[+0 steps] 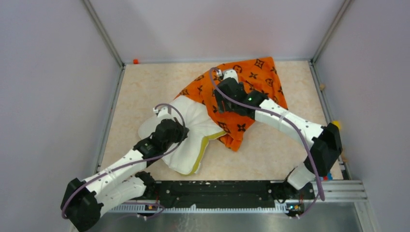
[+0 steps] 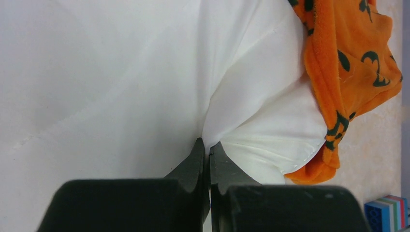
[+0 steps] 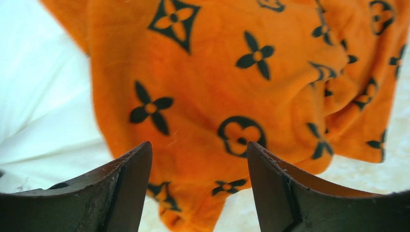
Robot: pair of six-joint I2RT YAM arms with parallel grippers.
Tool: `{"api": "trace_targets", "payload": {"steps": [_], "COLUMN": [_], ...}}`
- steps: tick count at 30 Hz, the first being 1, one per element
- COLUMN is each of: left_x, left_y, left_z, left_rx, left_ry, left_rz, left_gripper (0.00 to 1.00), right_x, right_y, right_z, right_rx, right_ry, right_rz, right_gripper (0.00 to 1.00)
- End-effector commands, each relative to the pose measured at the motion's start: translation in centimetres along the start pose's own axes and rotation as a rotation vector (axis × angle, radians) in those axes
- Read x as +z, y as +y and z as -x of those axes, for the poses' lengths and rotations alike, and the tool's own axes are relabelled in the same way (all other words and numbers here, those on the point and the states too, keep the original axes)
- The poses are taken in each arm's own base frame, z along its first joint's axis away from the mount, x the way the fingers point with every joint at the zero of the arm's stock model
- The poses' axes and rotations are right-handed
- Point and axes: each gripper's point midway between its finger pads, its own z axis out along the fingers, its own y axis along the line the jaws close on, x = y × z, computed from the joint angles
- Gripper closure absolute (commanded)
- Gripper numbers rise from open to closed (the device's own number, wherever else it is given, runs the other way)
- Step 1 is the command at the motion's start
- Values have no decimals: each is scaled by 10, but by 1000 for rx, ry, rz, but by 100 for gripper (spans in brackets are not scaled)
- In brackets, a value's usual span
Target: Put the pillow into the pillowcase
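the left gripper (image 2: 208, 149) has its jaws pressed together, pinching a fold of the white pillow (image 1: 189, 145). the pillow lies on the table (image 1: 140, 92) near the middle, its right end tucked under the edge of the orange pillowcase (image 1: 254, 77). further right, the right gripper (image 3: 199, 159) hangs over the pillowcase, fingers spread apart, gripping nothing.

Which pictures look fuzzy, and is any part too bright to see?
Top external: sharp, evenly lit. Left wrist: the pillow glares almost flat white; the left gripper pinching it looks soft. Right wrist: the open right gripper is fairly sharp, the pillowcase slightly soft.
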Motion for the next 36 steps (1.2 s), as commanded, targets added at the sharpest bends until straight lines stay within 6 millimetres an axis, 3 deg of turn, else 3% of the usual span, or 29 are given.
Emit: {"api": "trace_targets", "payload": {"steps": [1, 4, 7, 8, 10, 11, 12, 15, 17, 19, 22, 23, 26, 28, 32, 36], "left_x": [-2, 0, 2, 3, 5, 7, 8, 12, 16, 20, 23, 22, 21, 21, 20, 18], "left_y": [6, 4, 4, 4, 4, 4, 3, -4, -10, -15, -26, -30, -40, -44, -51, -62], "left_z": [10, 5, 1, 0, -4, -5, -7, -10, -12, -15, -11, -8, 3, 8, 19, 30], "left_rx": [-62, -62, -59, -58, -61, -64, -68, -81, -81, -75, -69, -66, -65, -84, -118, -129], "left_ry": [-56, -41, -26, -18, -9, -4, 2, 10, 24, 52, 64, 62, 41, 26, 17, 3], "left_rz": [21, 10, 10, 9, 5, 3, -4, -36, -59, -66, -84, -92, -113, -111, -104, -115], "left_gripper": [100, 100, 100, 100, 100, 100, 100, 100, 100, 100, 100, 100, 100, 100, 100, 100], "right_x": [29, 58, 77, 79, 77, 72, 63, 23, -2, -11, -1, 4, -2, -4, -11, -7], "right_y": [-30, -35, -41, -41, -34, -28, -12, 50, 81, 85, 53, 41, 16, -2, -43, -51], "right_z": [6, -14, -30, -31, -26, -20, -13, 13, 19, 15, -8, -19, -37, -56, -86, -118], "right_rx": [-88, -125, -159, -164, -158, -158, -168, -194, -194, -153, -73, -37, 61, 154, 338, 425], "right_ry": [-35, 15, 63, 73, 69, 57, 36, -35, -65, -61, -16, 8, -5, -5, -5, 16], "right_rz": [-153, -193, -254, -263, -243, -232, -208, -84, -2, 35, 19, 16, 8, -9, -69, -49], "right_gripper": [29, 30, 39, 46, 74, 95, 100, 100, 100, 100, 100, 99, 49, 30, 27, 26]}}
